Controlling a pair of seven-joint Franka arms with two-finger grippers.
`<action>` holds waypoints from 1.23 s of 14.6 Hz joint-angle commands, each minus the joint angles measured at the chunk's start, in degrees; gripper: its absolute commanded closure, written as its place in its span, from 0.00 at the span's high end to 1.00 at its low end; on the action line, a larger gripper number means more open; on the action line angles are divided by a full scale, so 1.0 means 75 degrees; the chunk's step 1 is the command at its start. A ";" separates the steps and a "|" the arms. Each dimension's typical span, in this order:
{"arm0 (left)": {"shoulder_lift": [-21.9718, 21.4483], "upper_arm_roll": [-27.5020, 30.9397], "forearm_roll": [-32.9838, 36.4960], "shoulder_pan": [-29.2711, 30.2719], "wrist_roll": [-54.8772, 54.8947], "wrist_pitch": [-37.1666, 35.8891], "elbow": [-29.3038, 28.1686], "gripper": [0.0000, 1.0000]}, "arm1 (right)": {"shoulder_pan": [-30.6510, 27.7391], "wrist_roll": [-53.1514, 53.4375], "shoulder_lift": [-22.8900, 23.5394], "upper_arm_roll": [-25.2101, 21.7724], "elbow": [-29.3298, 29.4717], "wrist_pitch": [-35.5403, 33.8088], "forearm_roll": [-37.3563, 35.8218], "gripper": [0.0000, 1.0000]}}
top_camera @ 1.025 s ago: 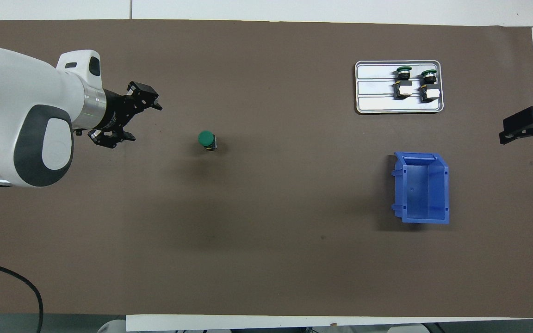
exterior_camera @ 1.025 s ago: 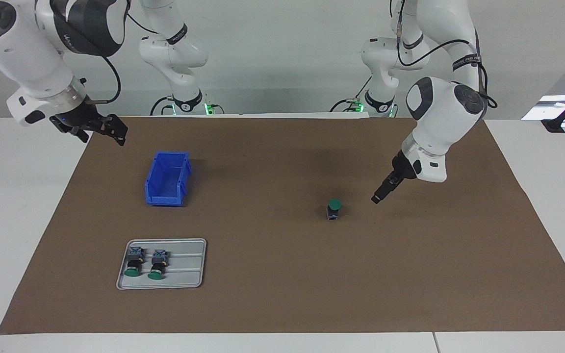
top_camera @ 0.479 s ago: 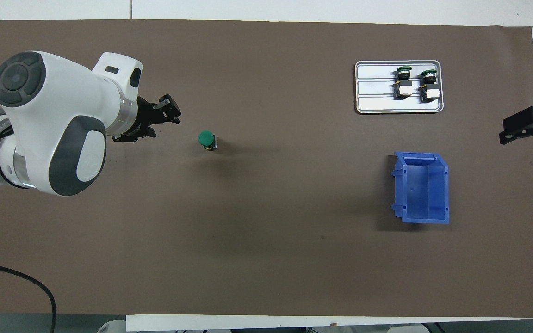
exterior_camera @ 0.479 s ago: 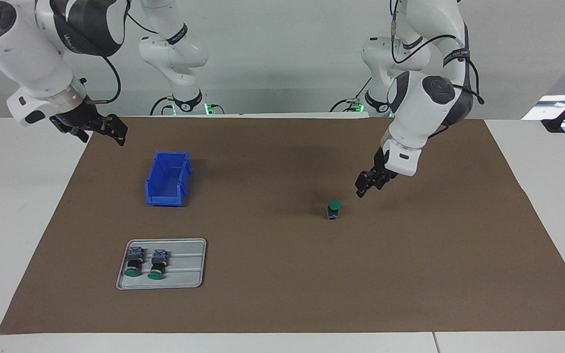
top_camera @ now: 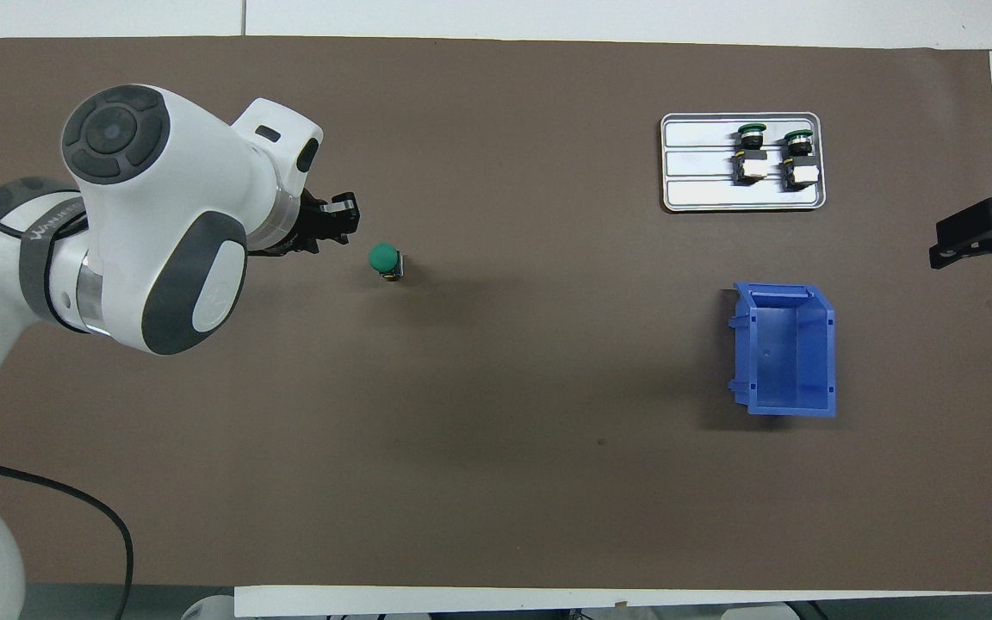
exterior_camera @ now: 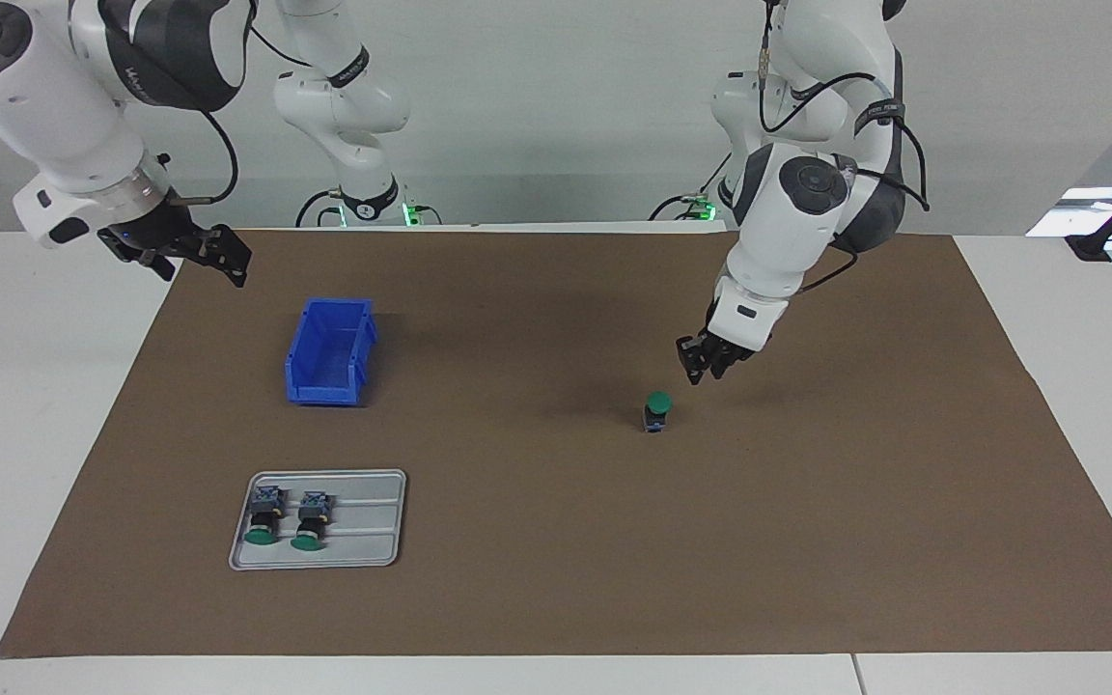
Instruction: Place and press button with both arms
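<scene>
One button (exterior_camera: 656,410) stands upright on the brown mat, green cap up; it also shows in the overhead view (top_camera: 385,258). My left gripper (exterior_camera: 696,362) hangs over the mat just beside the button, toward the left arm's end of the table, and does not touch it. In the overhead view the left gripper (top_camera: 337,226) lies close beside the cap. My right gripper (exterior_camera: 213,256) waits over the mat's edge at the right arm's end (top_camera: 978,232) and holds nothing. Two more buttons (exterior_camera: 263,516) (exterior_camera: 310,519) lie on their sides in a grey tray.
The grey tray (exterior_camera: 373,550) (top_camera: 703,198) lies toward the right arm's end, farther from the robots than the button. An empty blue bin (exterior_camera: 329,352) (top_camera: 784,349) stands nearer to the robots than the tray.
My left arm has swung in and brought its gripper closer to the upright button. The button and the right arm have not moved.
</scene>
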 commanded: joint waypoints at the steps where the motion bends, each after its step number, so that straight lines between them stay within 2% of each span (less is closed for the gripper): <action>1: 0.0084 0.0074 0.0329 -0.0220 0.0366 -0.0160 0.0180 0.20 | 0.0022 -0.0146 -0.0170 -0.0051 -0.0198 0.0004 0.0035 0.99; 4: 0.0423 0.0074 0.0329 -0.0268 0.0343 -0.0067 0.0355 0.03 | 0.0022 -0.0146 -0.0170 -0.0051 -0.0198 0.0004 0.0047 0.99; 5: 0.0609 0.0074 0.0317 -0.0279 0.0331 -0.0032 0.0495 0.02 | 0.0022 -0.0146 -0.0170 -0.0051 -0.0198 0.0004 0.0036 0.99; 11: 0.1044 0.0097 0.0306 -0.0677 0.0133 0.0331 0.0520 0.00 | 0.0022 -0.0146 -0.0170 -0.0051 -0.0198 0.0004 0.0036 0.99; 18: 0.1173 0.0097 0.0329 -0.0678 0.0132 0.0472 0.0438 0.00 | 0.0022 -0.0146 -0.0170 -0.0051 -0.0198 0.0004 0.0035 0.99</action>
